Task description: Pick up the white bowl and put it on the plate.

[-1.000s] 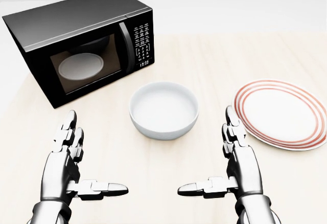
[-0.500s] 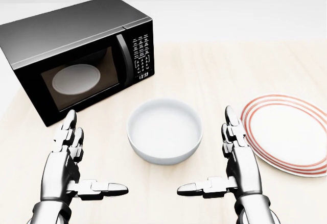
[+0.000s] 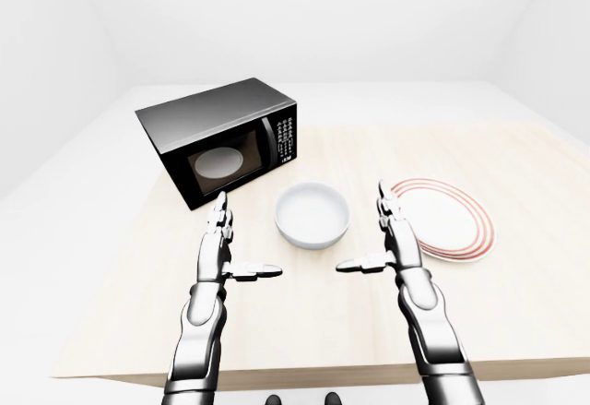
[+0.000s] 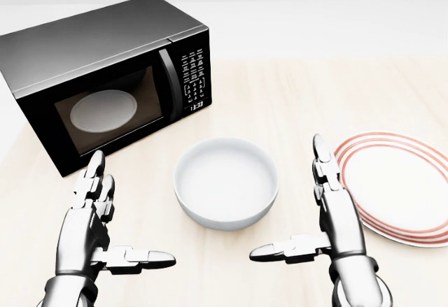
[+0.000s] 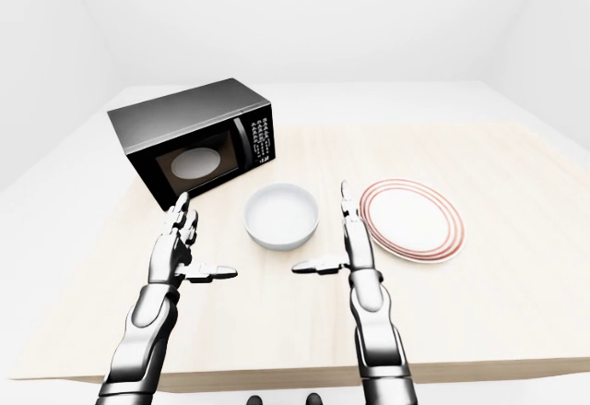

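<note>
In the left-eye view the bowl (image 3: 312, 214) is sitting upright on the bench (image 3: 516, 303), plain white, round and empty, between the microwave (image 3: 221, 139) to its left and the plate (image 3: 442, 219) to its right, touching neither. The plate is showing red rings round its rim.

In the head view the left hand (image 4: 94, 226) and right hand (image 4: 329, 223) are hanging either side of the bowl, fingers (image 4: 325, 163) released and stretched out, thumbs pointing inward, gripping nothing. Compared with half a second ago, the right hand is standing a little further right and nearer the plate; the bowl and the left hand are lying where they were. The microwave's keypad markings are too small to read.

The right-eye view is showing nearly the same scene.
</note>
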Robot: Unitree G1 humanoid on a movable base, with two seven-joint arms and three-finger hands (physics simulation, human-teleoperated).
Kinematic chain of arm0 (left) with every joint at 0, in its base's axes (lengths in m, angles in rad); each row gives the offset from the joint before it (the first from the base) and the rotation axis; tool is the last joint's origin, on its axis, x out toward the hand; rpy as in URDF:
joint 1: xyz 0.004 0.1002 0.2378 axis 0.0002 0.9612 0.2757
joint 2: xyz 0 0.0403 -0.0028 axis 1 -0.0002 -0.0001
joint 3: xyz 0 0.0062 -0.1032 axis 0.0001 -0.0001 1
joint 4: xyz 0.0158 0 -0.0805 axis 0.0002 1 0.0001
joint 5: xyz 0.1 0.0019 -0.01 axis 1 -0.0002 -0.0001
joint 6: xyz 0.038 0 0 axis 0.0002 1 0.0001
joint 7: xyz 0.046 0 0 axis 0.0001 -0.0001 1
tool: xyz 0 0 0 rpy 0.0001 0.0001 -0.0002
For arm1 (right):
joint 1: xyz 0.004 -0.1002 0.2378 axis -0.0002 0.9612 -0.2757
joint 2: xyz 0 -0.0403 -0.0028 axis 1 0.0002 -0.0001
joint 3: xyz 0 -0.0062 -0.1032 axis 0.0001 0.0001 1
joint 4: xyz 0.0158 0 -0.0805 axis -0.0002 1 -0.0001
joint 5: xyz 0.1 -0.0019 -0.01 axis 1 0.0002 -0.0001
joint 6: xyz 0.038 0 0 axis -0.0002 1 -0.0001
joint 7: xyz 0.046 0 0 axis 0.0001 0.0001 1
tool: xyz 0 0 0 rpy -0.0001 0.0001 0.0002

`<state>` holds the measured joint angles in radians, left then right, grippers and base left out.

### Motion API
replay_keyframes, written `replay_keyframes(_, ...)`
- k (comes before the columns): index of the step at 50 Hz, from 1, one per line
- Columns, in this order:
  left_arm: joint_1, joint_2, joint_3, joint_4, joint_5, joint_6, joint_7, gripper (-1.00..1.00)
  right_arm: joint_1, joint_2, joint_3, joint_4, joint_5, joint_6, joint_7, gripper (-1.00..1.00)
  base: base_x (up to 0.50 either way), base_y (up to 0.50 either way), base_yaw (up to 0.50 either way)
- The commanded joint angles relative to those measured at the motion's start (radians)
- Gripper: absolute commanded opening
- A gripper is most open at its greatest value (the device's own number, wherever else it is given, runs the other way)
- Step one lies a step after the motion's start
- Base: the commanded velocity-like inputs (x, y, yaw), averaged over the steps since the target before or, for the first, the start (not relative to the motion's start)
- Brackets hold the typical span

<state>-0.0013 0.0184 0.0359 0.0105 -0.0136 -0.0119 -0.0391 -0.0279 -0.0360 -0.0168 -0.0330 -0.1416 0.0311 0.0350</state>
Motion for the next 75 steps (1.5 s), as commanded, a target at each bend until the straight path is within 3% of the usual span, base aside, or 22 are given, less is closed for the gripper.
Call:
replay_keyframes(1,0.000,0.000,0.000,0.000,0.000,0.000,0.000,1.00,-0.039,-0.031,-0.015,-0.022,-0.111,0.034,0.022,1.00,0.00,0.00,0.00)
replay_keyframes(7,0.000,0.000,0.000,0.000,0.000,0.000,0.000,1.00,-0.064,-0.042,-0.012,-0.015,-0.192,0.042,0.049,1.00,0.00,0.00,0.00)
replay_keyframes(14,0.000,0.000,0.000,0.000,0.000,0.000,0.000,1.00,-0.070,-0.058,0.016,-0.003,-0.361,0.027,0.106,1.00,0.00,0.00,0.00)
replay_keyframes(15,0.000,0.000,0.000,0.000,0.000,0.000,0.000,1.00,-0.065,-0.082,0.044,-0.005,-0.451,0.020,0.128,1.00,0.00,0.00,0.00)
replay_keyframes(18,0.000,0.000,0.000,0.000,0.000,0.000,0.000,1.00,-0.058,-0.076,0.035,-0.009,-0.510,0.002,0.158,1.00,0.00,0.00,0.00)
replay_keyframes(19,0.000,0.000,0.000,0.000,0.000,0.000,0.000,1.00,-0.100,-0.117,0.090,-0.070,-0.707,0.013,0.202,1.00,0.00,0.00,0.00)
replay_keyframes(22,0.000,0.000,0.000,0.000,0.000,-0.001,0.000,1.00,-0.108,-0.087,0.066,-0.054,-0.774,-0.033,0.211,1.00,0.00,0.00,0.00)
replay_keyframes(23,0.000,0.000,0.000,0.000,0.000,-0.001,0.000,1.00,-0.111,-0.081,0.062,-0.063,-0.788,-0.034,0.224,1.00,0.00,0.00,0.00)
replay_keyframes(26,-0.004,0.001,0.002,0.003,-0.001,0.009,0.003,1.00,-0.112,-0.072,0.058,-0.043,-0.816,-0.058,0.216,1.00,0.00,0.00,0.00)
replay_keyframes(37,-0.004,0.000,0.000,0.010,0.001,0.001,0.003,1.00,-0.141,-0.060,0.060,-0.081,-0.872,-0.051,0.279,1.00,0.00,0.00,0.00)
replay_keyframes(60,-0.003,0.000,0.000,0.013,0.001,-0.004,0.003,1.00,-0.203,-0.050,0.092,-0.086,-1.010,-0.102,0.397,1.00,0.00,0.00,0.00)
replay_keyframes(66,-0.003,0.000,0.000,0.010,0.001,0.001,0.004,1.00,-0.232,-0.047,0.100,-0.103,-1.028,-0.118,0.486,1.00,0.00,0.00,0.00)
replay_keyframes(75,-0.006,0.000,0.002,0.010,-0.003,0.007,0.005,1.00,-0.251,-0.028,0.115,-0.105,-1.023,-0.118,0.625,1.00,0.00,0.00,0.00)
